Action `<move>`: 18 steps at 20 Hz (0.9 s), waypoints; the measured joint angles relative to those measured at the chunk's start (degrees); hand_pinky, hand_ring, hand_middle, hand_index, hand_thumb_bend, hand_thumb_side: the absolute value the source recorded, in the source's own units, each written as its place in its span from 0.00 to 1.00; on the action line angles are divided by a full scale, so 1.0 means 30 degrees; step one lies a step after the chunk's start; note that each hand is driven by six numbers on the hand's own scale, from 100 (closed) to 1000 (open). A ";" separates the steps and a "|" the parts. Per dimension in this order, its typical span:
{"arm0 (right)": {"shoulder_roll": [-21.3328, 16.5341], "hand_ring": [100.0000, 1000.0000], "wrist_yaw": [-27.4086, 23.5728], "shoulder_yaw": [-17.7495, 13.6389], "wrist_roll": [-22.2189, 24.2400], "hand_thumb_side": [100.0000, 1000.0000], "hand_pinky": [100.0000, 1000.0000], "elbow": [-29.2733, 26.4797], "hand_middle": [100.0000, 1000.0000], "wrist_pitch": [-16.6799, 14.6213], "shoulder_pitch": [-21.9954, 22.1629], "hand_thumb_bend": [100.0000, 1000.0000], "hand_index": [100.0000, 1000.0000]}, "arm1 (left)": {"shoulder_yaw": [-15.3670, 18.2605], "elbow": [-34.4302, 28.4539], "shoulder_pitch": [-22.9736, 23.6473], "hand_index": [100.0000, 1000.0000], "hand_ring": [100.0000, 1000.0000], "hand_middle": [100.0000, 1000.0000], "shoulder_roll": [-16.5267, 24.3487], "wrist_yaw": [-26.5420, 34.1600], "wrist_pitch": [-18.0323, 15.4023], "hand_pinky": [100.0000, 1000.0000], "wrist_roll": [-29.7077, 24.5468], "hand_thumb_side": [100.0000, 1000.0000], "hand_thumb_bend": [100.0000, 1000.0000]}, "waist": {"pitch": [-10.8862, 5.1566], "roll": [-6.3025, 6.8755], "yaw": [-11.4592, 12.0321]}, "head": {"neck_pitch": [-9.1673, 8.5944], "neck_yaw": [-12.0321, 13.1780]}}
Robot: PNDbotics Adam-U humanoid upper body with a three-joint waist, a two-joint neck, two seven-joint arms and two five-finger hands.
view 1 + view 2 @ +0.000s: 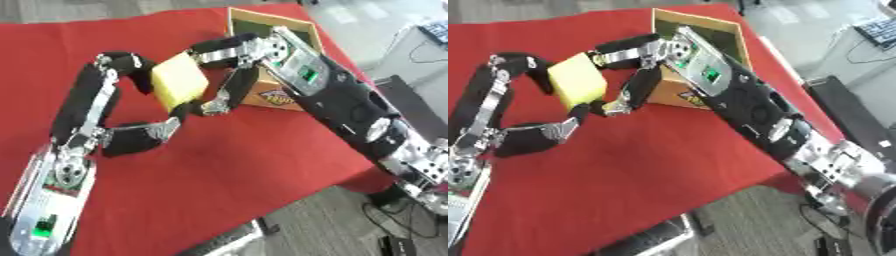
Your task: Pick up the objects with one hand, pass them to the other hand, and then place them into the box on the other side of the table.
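Left hand (131, 131): black, padded segments with silver joints; reaches in from the lower left, long fingers arched up and over, thumb low; tips curled against the left and lower edges of the yellow block, pinching it.
Yellow block (179, 81): chunky cube, matte and sponge-like, soft corners; tilted, raised above the cloth, caught between both hands, just left of the box.
Right hand (234, 60): same black and silver build; comes in from the right over the box's near side, fingers bent round the block's upper and right edges, one finger running down to its lower corner; pinches the block as well.
Box (289, 27): open-topped cardboard, tan walls, dark inside, printed mark on the near face; stands at the far right corner of the table, partly hidden by the right forearm.
Table (219, 170): covered in smooth red cloth; wide bare stretch in front of and below the hands; near edge runs diagonally at lower right, grey floor beyond.
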 measured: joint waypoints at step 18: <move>-0.0222 1.00 -0.0620 -0.0400 0.0022 0.25 0.89 0.0048 0.51 0.0487 0.0586 0.00 0.61 | -0.0097 0.1055 0.0067 0.72 0.56 0.47 -0.0651 -0.1872 0.1104 0.69 0.1431 0.06 0.07 | 0.0005 0.0082 -0.0250 | 0.0001 0.0000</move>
